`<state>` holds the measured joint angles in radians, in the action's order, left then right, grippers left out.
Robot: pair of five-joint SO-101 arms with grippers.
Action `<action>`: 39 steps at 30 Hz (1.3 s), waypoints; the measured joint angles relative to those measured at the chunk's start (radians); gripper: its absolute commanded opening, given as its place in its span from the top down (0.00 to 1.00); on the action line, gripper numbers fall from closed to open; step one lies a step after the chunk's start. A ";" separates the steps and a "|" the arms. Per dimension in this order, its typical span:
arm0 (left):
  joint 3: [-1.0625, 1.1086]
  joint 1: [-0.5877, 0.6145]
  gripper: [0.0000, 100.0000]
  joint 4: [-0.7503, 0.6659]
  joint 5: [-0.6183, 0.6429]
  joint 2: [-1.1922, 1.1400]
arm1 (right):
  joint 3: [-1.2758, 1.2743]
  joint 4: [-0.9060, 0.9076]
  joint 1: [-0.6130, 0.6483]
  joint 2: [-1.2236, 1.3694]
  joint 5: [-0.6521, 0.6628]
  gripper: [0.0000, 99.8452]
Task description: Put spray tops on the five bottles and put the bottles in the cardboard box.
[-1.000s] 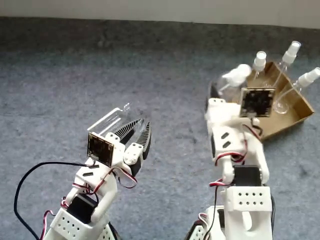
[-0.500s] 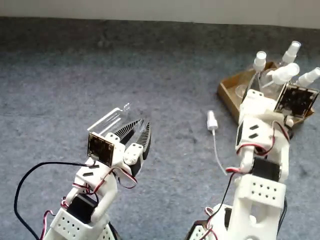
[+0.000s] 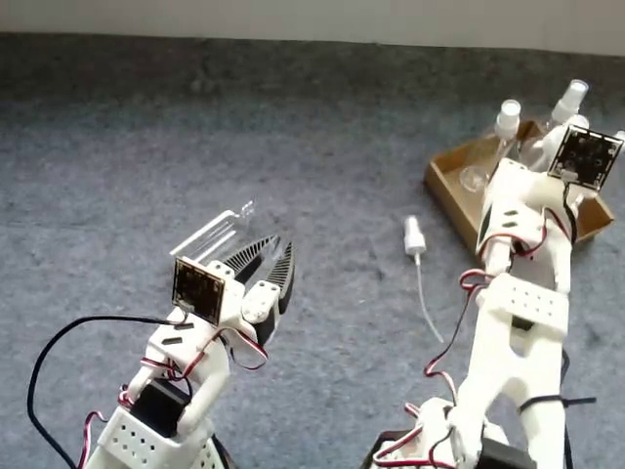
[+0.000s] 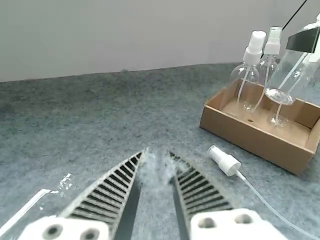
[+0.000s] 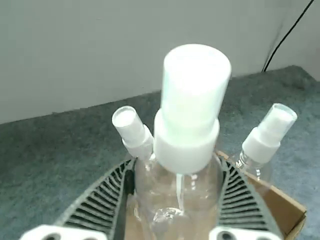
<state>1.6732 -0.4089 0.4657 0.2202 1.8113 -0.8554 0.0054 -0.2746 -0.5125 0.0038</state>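
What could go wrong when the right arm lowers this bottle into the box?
1. The capped bottle in the right jaws hangs close beside standing bottles in the cardboard box; lowering it may tip them.
2. The loose spray top has its tube near the right arm's wires; retreating could snag it.

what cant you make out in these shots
- Bottle count in the cardboard box: the right arm covers part in the high view; an edge cuts it in the left wrist view.
- Base of the held bottle in the right gripper: cut by the right wrist view's edge, so whether it stands in the box is unknown.
- The capless bottle by the left gripper: cut by the left wrist view's edge.
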 measured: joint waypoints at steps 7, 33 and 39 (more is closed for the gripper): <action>0.000 0.000 0.97 0.002 0.000 0.000 | 0.000 -0.049 0.000 0.129 0.000 0.85; 0.000 0.000 0.97 0.002 0.000 0.000 | 0.009 -0.252 0.040 0.427 0.000 0.85; 0.000 0.000 0.97 0.002 0.000 0.000 | 0.009 -0.259 0.040 0.451 0.000 0.84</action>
<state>1.6732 -0.4089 0.4672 0.2202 1.8113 -0.8462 -0.2539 -0.2348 -0.0614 0.0038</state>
